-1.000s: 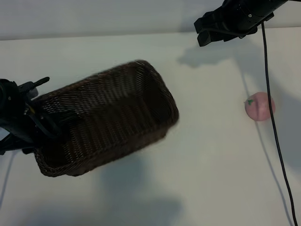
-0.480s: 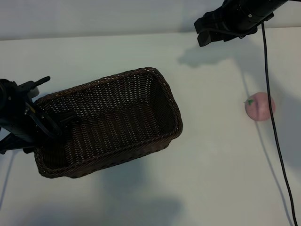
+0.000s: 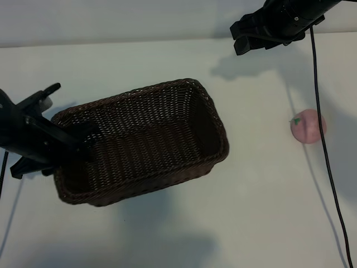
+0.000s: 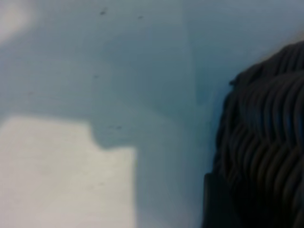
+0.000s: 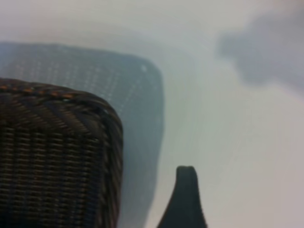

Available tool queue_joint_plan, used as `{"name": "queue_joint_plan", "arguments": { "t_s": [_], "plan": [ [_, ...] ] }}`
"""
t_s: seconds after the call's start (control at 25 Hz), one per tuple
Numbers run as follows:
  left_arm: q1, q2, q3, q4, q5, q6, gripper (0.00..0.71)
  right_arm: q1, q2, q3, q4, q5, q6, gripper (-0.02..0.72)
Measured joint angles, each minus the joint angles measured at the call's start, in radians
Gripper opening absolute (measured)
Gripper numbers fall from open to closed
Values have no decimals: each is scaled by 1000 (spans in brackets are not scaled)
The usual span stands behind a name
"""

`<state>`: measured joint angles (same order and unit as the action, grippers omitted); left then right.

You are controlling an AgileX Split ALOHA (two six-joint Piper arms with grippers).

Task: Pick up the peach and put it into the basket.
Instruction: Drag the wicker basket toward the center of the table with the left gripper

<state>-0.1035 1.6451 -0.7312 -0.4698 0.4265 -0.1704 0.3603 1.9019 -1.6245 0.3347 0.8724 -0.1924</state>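
The peach (image 3: pixel 307 127), a small pale-pink ball with a green mark, lies on the white table at the right. The dark-brown wicker basket (image 3: pixel 207 129) sits left of centre, skewed, with nothing inside; a shadow spreads below it. My left gripper (image 3: pixel 66 149) straddles the basket's left end wall and is shut on it, one finger inside and one outside. The left wrist view shows the weave of the basket (image 4: pixel 266 142) close up. My right gripper (image 3: pixel 239 38) hangs open at the top right, well above the peach. From the right wrist, the basket (image 5: pixel 52 156) shows one corner.
A black cable (image 3: pixel 326 167) runs down from the right arm, passing just right of the peach. Bare white table (image 3: pixel 256 212) lies between basket and peach. A pale wall borders the far edge.
The left gripper has carried the basket to the right, toward the peach, and the basket has turned slightly. The right arm and the peach have not moved.
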Motion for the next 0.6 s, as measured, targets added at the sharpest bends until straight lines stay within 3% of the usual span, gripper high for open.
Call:
{"name": "queue_joint_plan", "arguments": {
  "t_s": [0.28,0.6],
  "plan": [
    [73,-36,-17,-179,64,238,279,0,0,0,0,0,0,585],
    [82,-38,-70,-196,96,265,279,0,0,0,0,0,0,585]
  ]
}}
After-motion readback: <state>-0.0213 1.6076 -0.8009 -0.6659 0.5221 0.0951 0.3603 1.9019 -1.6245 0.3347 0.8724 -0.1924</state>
